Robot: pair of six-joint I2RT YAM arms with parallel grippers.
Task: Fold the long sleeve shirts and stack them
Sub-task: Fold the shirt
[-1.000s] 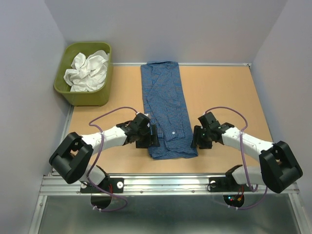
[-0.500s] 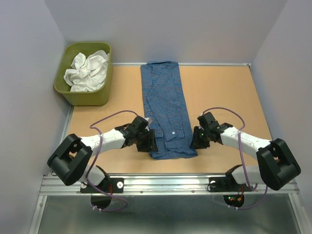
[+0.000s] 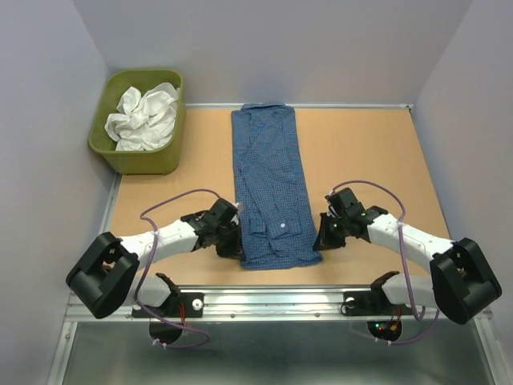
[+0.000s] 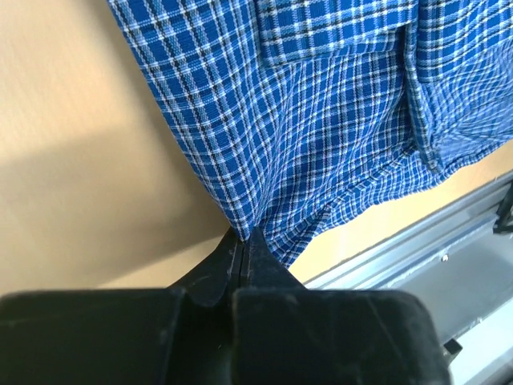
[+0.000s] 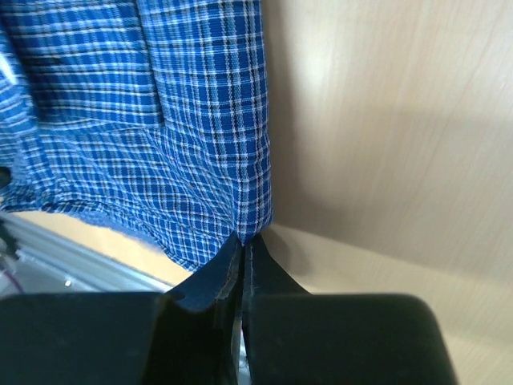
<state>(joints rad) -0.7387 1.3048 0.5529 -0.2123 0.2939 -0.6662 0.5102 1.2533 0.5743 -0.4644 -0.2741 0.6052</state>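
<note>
One long, narrow, fine-checked blue shirt [image 3: 271, 184] on smooth tan table [image 3: 361, 152].

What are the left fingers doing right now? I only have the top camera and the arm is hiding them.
Observer: In the left wrist view, the left fingers are pressed together on the near left edge of the blue checked shirt.
Operator: And the right side?
Observer: The right wrist view shows the right fingers shut on the shirt's near right edge, with the cloth pinched between the tips.
</note>
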